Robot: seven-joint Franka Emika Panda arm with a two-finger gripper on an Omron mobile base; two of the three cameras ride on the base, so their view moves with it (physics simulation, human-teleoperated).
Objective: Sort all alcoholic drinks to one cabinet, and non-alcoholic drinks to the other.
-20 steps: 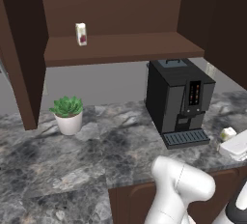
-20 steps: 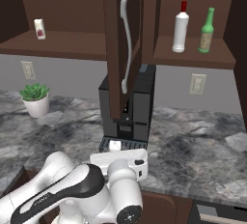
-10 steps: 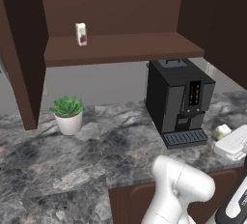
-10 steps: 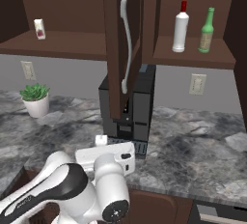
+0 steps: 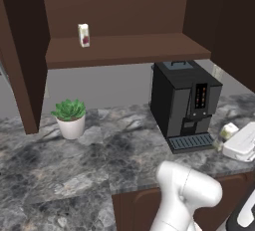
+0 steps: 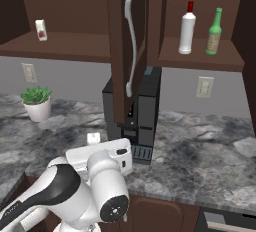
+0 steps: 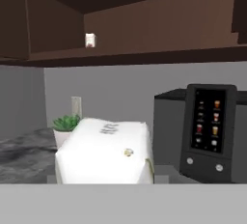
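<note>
Arm swung further left since the earlier frame, cream carton (image 7: 103, 153) close before the gripper beside the coffee machine (image 5: 185, 104), grip state indeterminable, white carton (image 5: 83, 35) on wide cabinet shelf (image 5: 124, 51), green bottle (image 6: 215, 32) in narrower cabinet (image 6: 200, 58).

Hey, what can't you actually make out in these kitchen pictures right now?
1. Whether the gripper is open or shut: in the hand view, the cream carton covers the jaws.
2. The cream carton's mark: in the right base view, the robot's hand hides most of it.
3. The label of the green bottle: in the right base view, it is too small to read.

Kitchen, marble counter (image 5: 60, 170), coffee machine (image 5: 185, 104), dark wood wall cabinets (image 6: 75, 46)
</note>
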